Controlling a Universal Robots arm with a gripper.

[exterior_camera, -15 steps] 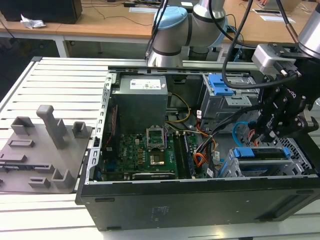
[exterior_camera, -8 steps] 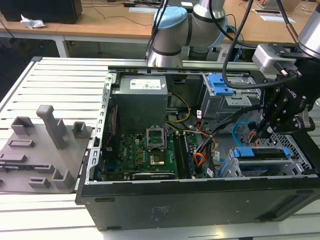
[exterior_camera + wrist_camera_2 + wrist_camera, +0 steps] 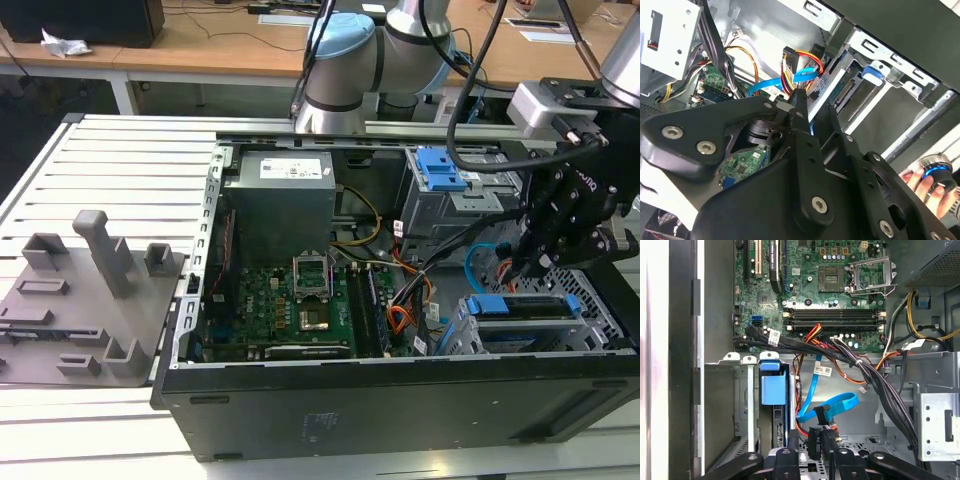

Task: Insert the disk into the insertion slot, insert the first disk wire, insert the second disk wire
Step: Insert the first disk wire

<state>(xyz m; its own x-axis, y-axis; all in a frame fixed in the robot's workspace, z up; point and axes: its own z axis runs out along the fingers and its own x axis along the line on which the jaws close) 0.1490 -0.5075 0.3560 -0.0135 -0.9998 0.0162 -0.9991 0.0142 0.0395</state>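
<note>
Exterior view: second disk wire beside end effector.

Green motherboard, grey power supply, orange wire bundle, grey fixture plate outside the case

Tight spot is the corner by the insertion slot. The disk sits in the bay, and right beside it the second disk wire loops across the gap, with two dark plugs under the loop. A fat black cable bundle slants across just past that, so the claw hangs boxed in on that side. The taller cage with its blue bracket walls off the far end. Way more room straight above the motherboard. Outside the case, the slatted tabletop is open on the exterior view's left, except where a grey fixture sits.
</note>
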